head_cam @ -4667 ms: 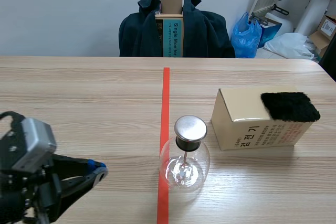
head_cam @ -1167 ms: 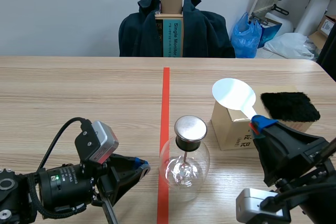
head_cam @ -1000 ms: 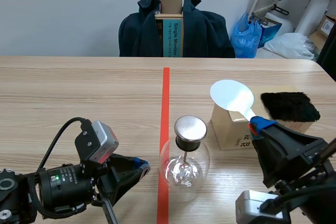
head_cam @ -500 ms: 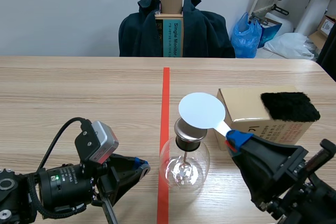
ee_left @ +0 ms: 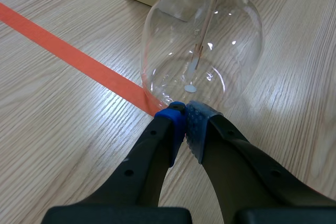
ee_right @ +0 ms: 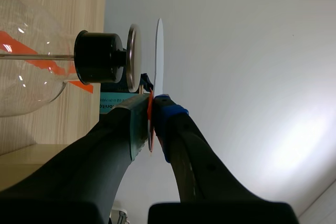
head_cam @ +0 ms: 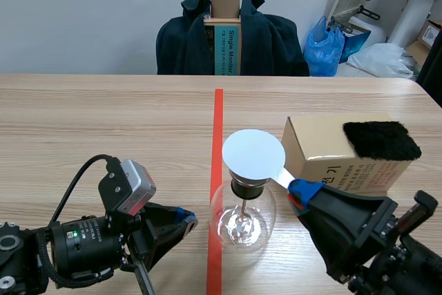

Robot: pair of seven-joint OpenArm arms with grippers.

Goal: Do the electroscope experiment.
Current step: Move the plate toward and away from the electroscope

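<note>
- My left gripper (head_cam: 185, 219) lies low at the lower left of the frame. Its fingers are pressed together on nothing, and their tips sit just beside the foot of the glass flask (head_cam: 242, 222). I cannot tell whether they touch it.
- My right gripper (head_cam: 297, 191) comes in from the lower right, clamped on the thin handle of a white disc (head_cam: 253, 156).
- The flask stands upright at lower centre on the table (head_cam: 103, 122), its left side over the orange-red tape line. A thin rod (ee_left: 207, 19) hangs inside it from a black stopper (ee_right: 97, 57).
- The disc lies level just over the flask's metal cap (ee_right: 133, 59), with a narrow gap between them.
- To the right, past the flask, is a cardboard box (head_cam: 324, 150) with a black fur pad (head_cam: 381, 139) on its top right end.
- At top centre, a dark jacket (head_cam: 266, 39) hangs over a chair.
</note>
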